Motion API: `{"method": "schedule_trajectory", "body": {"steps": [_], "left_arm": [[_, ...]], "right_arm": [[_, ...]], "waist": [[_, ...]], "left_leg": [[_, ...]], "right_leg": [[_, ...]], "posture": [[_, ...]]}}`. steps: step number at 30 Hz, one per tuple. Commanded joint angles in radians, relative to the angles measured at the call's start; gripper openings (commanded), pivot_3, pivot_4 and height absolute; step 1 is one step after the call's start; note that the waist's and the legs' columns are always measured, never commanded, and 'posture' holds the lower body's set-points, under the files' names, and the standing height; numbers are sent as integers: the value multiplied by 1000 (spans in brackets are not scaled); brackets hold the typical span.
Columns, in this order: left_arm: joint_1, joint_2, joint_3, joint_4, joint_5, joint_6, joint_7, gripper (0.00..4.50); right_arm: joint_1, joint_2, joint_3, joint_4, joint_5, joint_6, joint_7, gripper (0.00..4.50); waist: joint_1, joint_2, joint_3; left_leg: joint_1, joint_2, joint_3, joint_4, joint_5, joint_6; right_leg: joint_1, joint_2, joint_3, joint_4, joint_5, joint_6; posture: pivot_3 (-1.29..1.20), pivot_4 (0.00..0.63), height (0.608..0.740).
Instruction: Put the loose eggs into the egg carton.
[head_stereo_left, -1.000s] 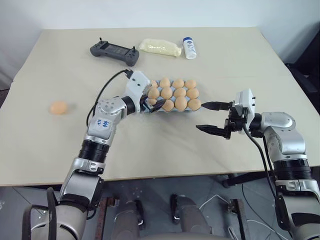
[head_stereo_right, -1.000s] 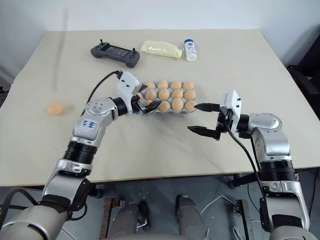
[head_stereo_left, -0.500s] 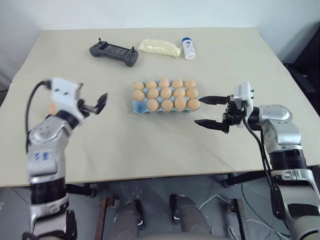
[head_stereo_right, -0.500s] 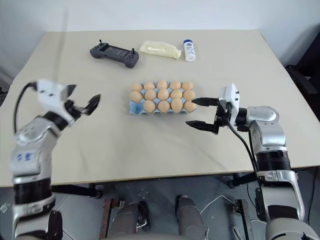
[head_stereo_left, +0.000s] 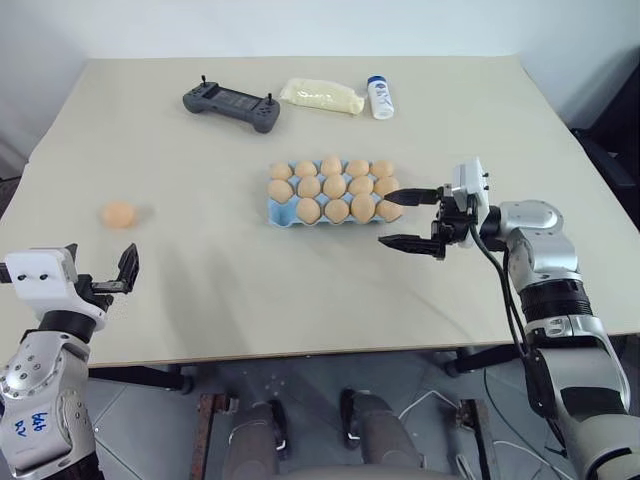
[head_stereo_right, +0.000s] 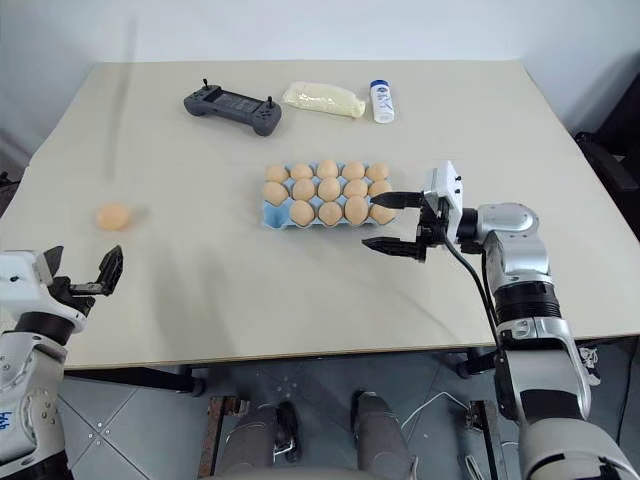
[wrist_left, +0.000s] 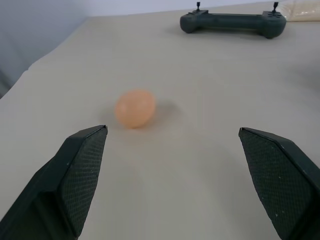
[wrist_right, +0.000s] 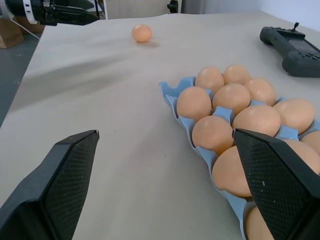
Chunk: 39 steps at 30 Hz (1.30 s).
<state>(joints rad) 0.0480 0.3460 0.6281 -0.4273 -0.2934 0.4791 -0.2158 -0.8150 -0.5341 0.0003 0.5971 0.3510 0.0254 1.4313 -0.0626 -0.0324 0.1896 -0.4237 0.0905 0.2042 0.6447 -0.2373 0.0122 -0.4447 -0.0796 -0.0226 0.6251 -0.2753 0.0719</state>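
The left tool (head_stereo_left: 113, 274) stands spread wide and grasps nothing, low at the near left edge of the worktop (head_stereo_left: 200, 300). One loose egg (head_stereo_left: 118, 214) lies on the bare surface just ahead of it, a little toward its left finger in the left wrist view and touching neither finger. Farther ahead of that tool lies a black game controller (head_stereo_left: 231, 104).

The right tool (head_stereo_left: 409, 216) is also released, its two black fingers parted and pointing across at the egg carton (head_stereo_left: 277, 210). Its upper finger reaches the carton's near right corner; whether it touches the egg there is hard to tell. The light blue carton sits mid-worktop with its cups filled with tan eggs (head_stereo_left: 335, 188), all but the near left one. Beyond the right tool, at the far side, lie a clear bag of pale yellowish contents (head_stereo_left: 320, 95) and a small white bottle with a blue cap (head_stereo_left: 379, 97), close beside each other.
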Motion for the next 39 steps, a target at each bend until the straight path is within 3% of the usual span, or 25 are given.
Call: {"method": "schedule_trajectory", "body": {"steps": [1, 5, 14, 22, 34, 39], "left_arm": [[11, -8, 24, -47, -12, -30, 34, 4481], [-62, 19, 15, 23, 7, -23, 83, 4481], [-368, 134, -64, 385, 63, 47, 175, 4481], [-680, 226, -161, 850, 124, -59, 185, 4481], [-751, 250, -207, 1011, 153, 67, 280, 4481], [-740, 233, -168, 997, 94, 25, 241, 3272]], "right_arm": [[-27, -3, -9, 2, -1, -18, 17, 4500], [-26, -6, -10, 0, -3, -18, 17, 4500], [-12, -8, -14, -23, -3, -4, 11, 4500], [6, -14, -15, -52, -3, 13, -1, 4500], [43, -29, -20, -109, -2, 48, -24, 4500], [41, -29, -17, -109, -6, 51, -30, 4500]], "waist": [[-2, 0, 0], [-2, 0, 0], [-3, 0, 0], [3, 0, 0], [6, 0, 0], [6, 0, 0]], "left_leg": [[0, 0, 0, -1, 0, 0], [0, 0, 0, -2, 0, 0], [0, 0, 0, -2, 0, -1], [0, 2, 3, -2, 1, -9], [0, 2, 6, 2, -1, -11], [1, 3, 6, 2, -1, -12]], "right_leg": [[0, 0, 0, 0, 0, 0], [0, 0, -1, -1, 0, 0], [0, 1, -2, -1, 2, 3], [-1, 1, -13, 0, 1, 3], [-2, 1, -30, 2, 0, 1], [-2, 0, -30, 3, 0, 0]], "posture": [[0, 150, 740], [0, 150, 740], [0, 150, 740], [0, 150, 740], [0, 150, 740], [0, 150, 740]]}}
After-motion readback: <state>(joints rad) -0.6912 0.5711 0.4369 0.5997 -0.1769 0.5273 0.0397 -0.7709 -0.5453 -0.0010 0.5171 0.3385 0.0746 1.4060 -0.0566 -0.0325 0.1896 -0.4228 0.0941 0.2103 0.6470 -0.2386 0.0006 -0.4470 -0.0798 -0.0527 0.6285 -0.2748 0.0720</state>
